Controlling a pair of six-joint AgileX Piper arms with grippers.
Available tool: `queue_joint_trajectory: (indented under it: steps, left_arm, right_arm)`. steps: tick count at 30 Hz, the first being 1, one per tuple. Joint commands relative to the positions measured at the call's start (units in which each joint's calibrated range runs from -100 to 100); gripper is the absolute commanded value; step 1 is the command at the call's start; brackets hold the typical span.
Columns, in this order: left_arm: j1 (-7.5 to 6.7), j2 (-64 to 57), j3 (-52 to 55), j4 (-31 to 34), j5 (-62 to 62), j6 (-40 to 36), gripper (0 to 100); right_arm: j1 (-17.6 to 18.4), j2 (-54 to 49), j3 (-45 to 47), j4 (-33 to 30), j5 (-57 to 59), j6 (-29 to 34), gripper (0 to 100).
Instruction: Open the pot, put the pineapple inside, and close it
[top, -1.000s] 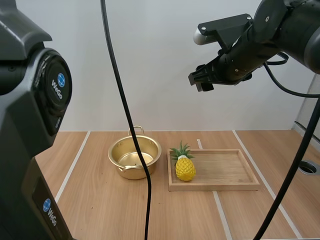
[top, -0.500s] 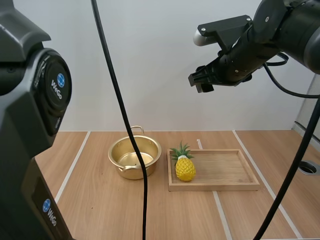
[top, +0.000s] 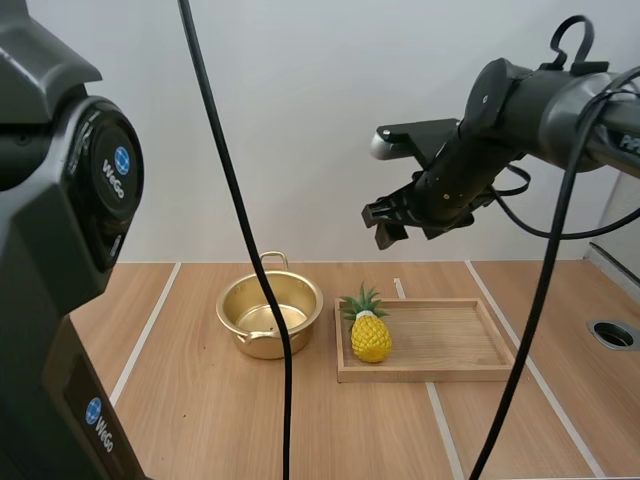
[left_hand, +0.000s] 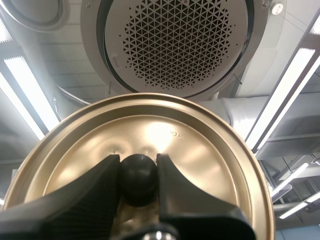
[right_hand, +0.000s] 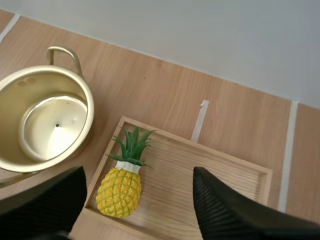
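A gold pot (top: 269, 313) stands open and empty on the table, left of a wooden tray (top: 450, 345). A yellow pineapple (top: 370, 334) with green leaves lies at the tray's left end. My right gripper (top: 384, 222) hangs high above the tray, open. In the right wrist view its fingers (right_hand: 227, 210) stand wide apart over the pineapple (right_hand: 120, 187), with the pot (right_hand: 42, 120) beside it. In the left wrist view my left gripper (left_hand: 138, 172) is shut on the black knob of the gold lid (left_hand: 210, 150), held up towards the ceiling.
The wooden tray (right_hand: 220, 170) holds nothing but the pineapple. White tape lines (top: 145, 335) run across the wooden table. A round hole (top: 613, 334) sits at the table's right edge.
My right arm has come down and to the left, closer to the space above the tray. Pot, pineapple and tray have not moved.
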Motion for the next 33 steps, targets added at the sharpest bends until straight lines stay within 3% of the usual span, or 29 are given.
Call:
queue_joint_trajectory:
  steps: [1, 19, 33]
  left_arm:
    - [-0.05, -0.6, -0.2, -0.9, -1.6, -0.3, 0]
    - [-0.05, -0.6, -0.2, -0.9, -1.1, 0.1, 0]
    - [-0.05, -0.6, -0.2, -0.9, -1.1, 0.1, 0]
  right_arm:
    - [-0.3, 2.9, 0.3, 5.1, 3.2, -3.6, 100]
    - [-0.3, 22.5, 0.3, 5.4, 10.1, -4.8, 100]
    - [2.0, 28.5, 0.3, 5.6, 12.7, -5.5, 100]
